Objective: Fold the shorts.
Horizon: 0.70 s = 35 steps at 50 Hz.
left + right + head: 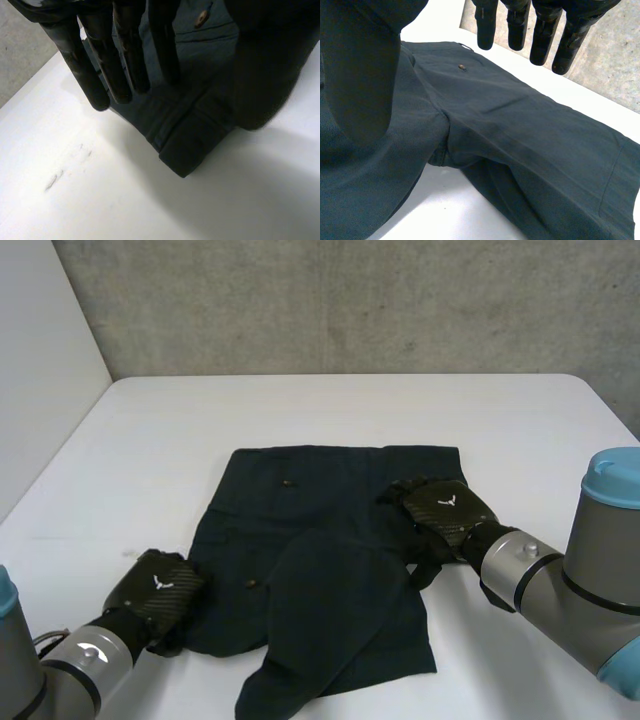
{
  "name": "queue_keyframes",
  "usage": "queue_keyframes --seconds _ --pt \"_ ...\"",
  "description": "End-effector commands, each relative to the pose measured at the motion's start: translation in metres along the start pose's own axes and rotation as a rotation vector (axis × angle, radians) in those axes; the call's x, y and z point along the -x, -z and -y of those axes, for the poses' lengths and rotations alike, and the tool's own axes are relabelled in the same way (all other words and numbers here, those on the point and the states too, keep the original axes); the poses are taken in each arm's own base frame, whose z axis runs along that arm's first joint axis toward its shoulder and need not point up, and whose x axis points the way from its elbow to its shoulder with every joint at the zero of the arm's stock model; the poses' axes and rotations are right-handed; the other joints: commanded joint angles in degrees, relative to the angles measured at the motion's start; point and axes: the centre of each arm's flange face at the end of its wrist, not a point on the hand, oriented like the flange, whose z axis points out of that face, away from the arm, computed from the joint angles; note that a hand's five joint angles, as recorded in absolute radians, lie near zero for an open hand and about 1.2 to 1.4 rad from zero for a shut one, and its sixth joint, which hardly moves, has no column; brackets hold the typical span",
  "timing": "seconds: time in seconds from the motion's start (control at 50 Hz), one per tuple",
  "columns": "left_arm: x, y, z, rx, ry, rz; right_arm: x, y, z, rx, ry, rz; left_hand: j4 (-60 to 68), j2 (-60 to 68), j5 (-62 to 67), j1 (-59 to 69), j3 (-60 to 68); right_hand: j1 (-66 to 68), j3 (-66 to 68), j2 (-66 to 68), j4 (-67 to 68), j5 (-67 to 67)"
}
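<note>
White table (300, 405), grey concrete wall (350, 300) behind. We see dark teal fabric shorts (330, 540) lying between the hands. Left hand (155, 588) is partly closed at the hem corner, right hand (447, 510) at the opposite edge, its fingers straight and holding nothing.

White table (350, 410), seemingly concrete wall (350, 300)

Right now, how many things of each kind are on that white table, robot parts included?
Dark teal cloth shorts: 1
Small round brown buttons on the shorts: 2
Black robot hands: 2, the left hand and the right hand
Total: 5
</note>
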Motion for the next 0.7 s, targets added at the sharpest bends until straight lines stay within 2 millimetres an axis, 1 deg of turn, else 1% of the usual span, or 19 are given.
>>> queue_keyframes --seconds 0.02,0.04,0.16,0.24,0.3,0.32,0.36,0.38,0.4,0.42,0.44,0.46,0.52,0.54,0.6,0.62,0.66,0.68,0.7 --pt "0.005 -0.009 0.000 -0.032 -0.003 0.034 0.000 0.000 0.000 0.001 0.000 0.000 43.8 43.6 44.0 42.7 43.9 -1.4 -2.0 -2.6 -3.2 -3.5" --pt "0.007 -0.011 0.001 -0.042 0.000 0.045 0.000 0.001 0.000 0.000 -0.001 0.000 46.5 46.3 46.7 45.4 46.6 -1.4 -2.0 -2.6 -3.2 -3.5" --pt "0.007 -0.018 -0.002 -0.034 -0.003 0.042 0.001 0.002 0.001 -0.002 0.001 0.000 46.6 46.3 46.7 45.4 46.7 -1.4 -2.0 -2.6 -3.2 -3.5" --pt "0.013 -0.024 0.000 -0.033 -0.007 0.060 0.000 0.002 0.001 -0.003 0.000 -0.004 46.6 46.3 46.7 45.4 46.7 -1.4 -2.0 -2.6 -3.2 -3.5" --pt "0.041 -0.034 0.008 -0.059 -0.005 0.161 0.000 0.002 0.002 -0.005 0.001 -0.004 46.6 46.3 46.7 45.4 46.7 -1.4 -2.0 -2.6 -3.2 -3.5" --pt "0.067 -0.039 0.013 -0.072 -0.003 0.258 0.000 0.002 0.002 -0.005 0.001 -0.006 46.6 46.3 46.7 45.4 46.7 -1.4 -2.0 -2.6 -3.2 -3.5" --pt "0.098 -0.042 0.024 -0.104 -0.006 0.375 0.000 0.003 0.003 -0.008 0.002 -0.007 46.6 46.3 46.7 45.4 46.7 -1.4 -2.0 -2.6 -3.2 -3.5" --pt "0.129 -0.041 0.038 -0.149 -0.016 0.499 -0.001 0.003 0.005 -0.014 0.004 -0.010 46.6 46.3 46.7 45.4 46.7 -1.4 -2.0 -2.6 -3.2 -3.5" --pt "0.143 -0.040 0.046 -0.173 -0.022 0.552 -0.001 0.003 0.005 -0.016 0.005 -0.012 46.6 46.3 46.7 45.4 46.7 -1.4 -2.0 -2.6 -3.2 -3.5" --pt "0.168 -0.037 0.064 -0.230 -0.031 0.648 -0.002 0.004 0.007 -0.020 0.007 -0.016 46.6 46.3 46.7 45.4 46.7 -1.4 -2.0 -2.6 -3.2 -3.5" --pt "0.181 -0.035 0.074 -0.266 -0.034 0.693 -0.003 0.004 0.007 -0.021 0.007 -0.019 46.6 46.3 46.7 45.4 46.7 -1.4 -2.0 -2.6 -3.2 -3.5" --pt "0.201 -0.031 0.094 -0.332 -0.043 0.771 -0.005 0.005 0.009 -0.026 0.006 -0.028 46.6 46.3 46.7 45.4 46.7 -1.4 -2.0 -2.6 -3.2 -3.5" --pt "0.222 -0.022 0.125 -0.433 -0.048 0.847 -0.007 0.007 0.012 -0.036 0.009 -0.038 46.6 46.3 46.7 45.4 46.7 -1.4 -2.0 -2.6 -3.2 -3.5" --pt "0.230 -0.016 0.145 -0.503 -0.034 0.877 -0.009 0.008 0.015 -0.043 0.008 -0.044 46.6 46.3 46.7 45.4 46.7 -1.4 -2.0 -2.6 -3.2 -3.5" --pt "0.232 -0.006 0.178 -0.629 0.010 0.878 -0.016 0.010 0.019 -0.054 0.001 -0.076 46.6 46.3 46.7 45.4 46.7 -1.4 -2.0 -2.6 -3.2 -3.5" --pt "0.225 -0.001 0.202 -0.716 0.044 0.843 -0.018 0.011 0.020 -0.057 0.001 -0.086 46.6 46.3 46.7 45.4 46.7 -1.4 -2.0 -2.6 -3.2 -3.5" --pt "0.214 0.002 0.221 -0.787 0.070 0.801 -0.023 0.012 0.023 -0.066 -0.001 -0.108 46.6 46.3 46.7 45.4 46.7 -1.4 -2.0 -2.6 -3.2 -3.5" --pt "0.202 0.000 0.232 -0.825 0.094 0.752 -0.028 0.013 0.025 -0.076 0.000 -0.133 46.6 46.3 46.7 45.4 46.7 -1.4 -2.0 -2.6 -3.2 -3.5" --pt "0.194 -0.003 0.237 -0.840 0.103 0.720 -0.031 0.014 0.026 -0.080 0.001 -0.148 46.6 46.3 46.7 45.4 46.7 -1.4 -2.0 -2.6 -3.2 -3.5"
